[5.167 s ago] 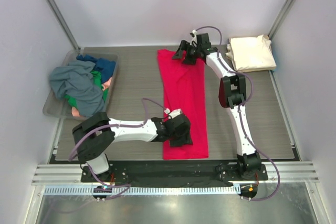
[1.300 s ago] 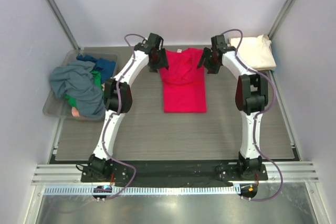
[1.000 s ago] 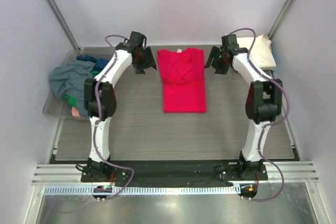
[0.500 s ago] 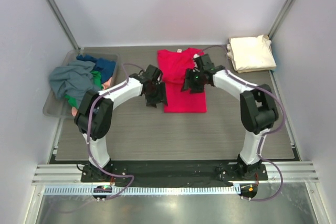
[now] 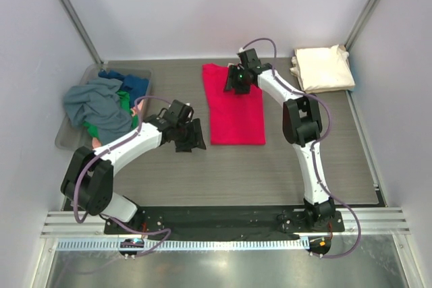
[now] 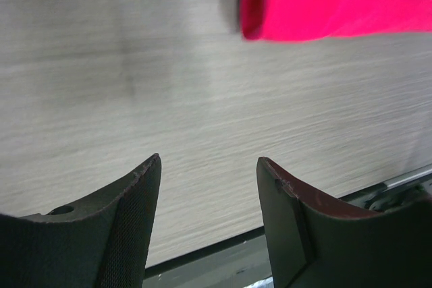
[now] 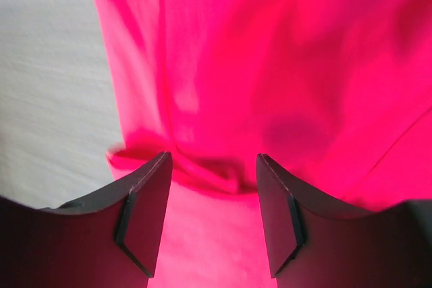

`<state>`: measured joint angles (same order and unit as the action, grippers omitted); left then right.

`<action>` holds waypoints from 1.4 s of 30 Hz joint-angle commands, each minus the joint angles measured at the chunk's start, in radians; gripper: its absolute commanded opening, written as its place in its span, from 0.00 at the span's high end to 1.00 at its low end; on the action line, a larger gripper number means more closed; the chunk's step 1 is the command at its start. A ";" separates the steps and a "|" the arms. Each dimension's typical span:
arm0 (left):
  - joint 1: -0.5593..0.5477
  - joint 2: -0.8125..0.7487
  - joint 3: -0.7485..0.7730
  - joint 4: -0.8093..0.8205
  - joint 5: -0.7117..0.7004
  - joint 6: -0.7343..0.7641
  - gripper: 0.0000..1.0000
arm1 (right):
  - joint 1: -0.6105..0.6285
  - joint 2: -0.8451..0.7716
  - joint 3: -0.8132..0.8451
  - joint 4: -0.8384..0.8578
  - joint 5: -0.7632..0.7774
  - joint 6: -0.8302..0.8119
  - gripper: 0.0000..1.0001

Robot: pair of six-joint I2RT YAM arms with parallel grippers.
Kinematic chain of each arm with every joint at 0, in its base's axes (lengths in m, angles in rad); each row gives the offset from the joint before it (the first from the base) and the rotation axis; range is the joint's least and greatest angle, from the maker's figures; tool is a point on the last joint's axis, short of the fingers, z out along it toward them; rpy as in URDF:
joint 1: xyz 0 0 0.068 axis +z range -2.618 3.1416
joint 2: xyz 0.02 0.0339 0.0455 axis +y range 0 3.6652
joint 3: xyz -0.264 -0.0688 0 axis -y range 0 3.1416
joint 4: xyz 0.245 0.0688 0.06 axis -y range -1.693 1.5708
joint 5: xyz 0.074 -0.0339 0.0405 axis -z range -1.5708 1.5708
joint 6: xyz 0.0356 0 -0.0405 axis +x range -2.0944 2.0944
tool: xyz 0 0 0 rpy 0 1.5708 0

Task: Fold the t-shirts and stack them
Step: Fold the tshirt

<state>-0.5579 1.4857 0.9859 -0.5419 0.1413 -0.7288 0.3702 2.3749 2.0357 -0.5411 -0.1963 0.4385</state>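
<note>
The red t-shirt (image 5: 236, 116) lies flat in a long folded strip at the middle of the table. My right gripper (image 5: 236, 79) hovers open over its far end. In the right wrist view a raised crease of red cloth (image 7: 202, 173) runs between the spread fingers of the right gripper (image 7: 214, 160), and nothing is pinched. My left gripper (image 5: 189, 136) stands open over bare table, just left of the shirt's near left corner (image 6: 270, 25). The left wrist view shows the left gripper (image 6: 209, 166) holding nothing. A cream-white t-shirt (image 5: 322, 67) sits folded at the far right.
A clear plastic bin (image 5: 67, 141) at the left holds a heap of grey (image 5: 98, 106), blue (image 5: 131, 85), green and pink shirts. The table's near edge (image 6: 378, 183) lies nearer me than the left gripper. Side walls close in the table on both sides.
The right gripper has moved from the shirt's middle to its far end. The left gripper has drawn back toward me, off the shirt's left edge.
</note>
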 commanded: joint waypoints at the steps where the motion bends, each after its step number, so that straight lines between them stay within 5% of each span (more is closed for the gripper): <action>1: 0.003 -0.068 -0.052 0.025 -0.009 -0.014 0.40 | -0.027 0.009 0.235 -0.039 0.024 -0.030 0.41; 5: 0.003 -0.096 -0.075 0.077 -0.016 -0.023 0.40 | -0.054 -0.121 0.186 -0.037 0.058 -0.027 0.38; 12: 0.003 -0.025 -0.064 0.224 0.037 -0.061 0.38 | -0.073 -0.609 -0.614 0.078 0.058 0.020 0.36; 18: 0.003 0.103 -0.029 0.309 0.044 -0.098 0.39 | -0.086 -0.892 -1.024 0.113 -0.029 0.023 0.35; 24: 0.001 0.188 -0.021 0.398 0.027 -0.142 0.40 | -0.114 -0.958 -1.186 0.185 -0.119 0.032 0.35; 42: 0.001 0.303 -0.061 0.480 -0.035 -0.181 0.51 | -0.175 -0.800 -1.315 0.441 -0.213 0.089 0.41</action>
<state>-0.5579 1.7538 0.9337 -0.0559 0.1566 -0.9096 0.2005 1.5555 0.7399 -0.1722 -0.4038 0.5194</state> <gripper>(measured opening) 0.498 0.597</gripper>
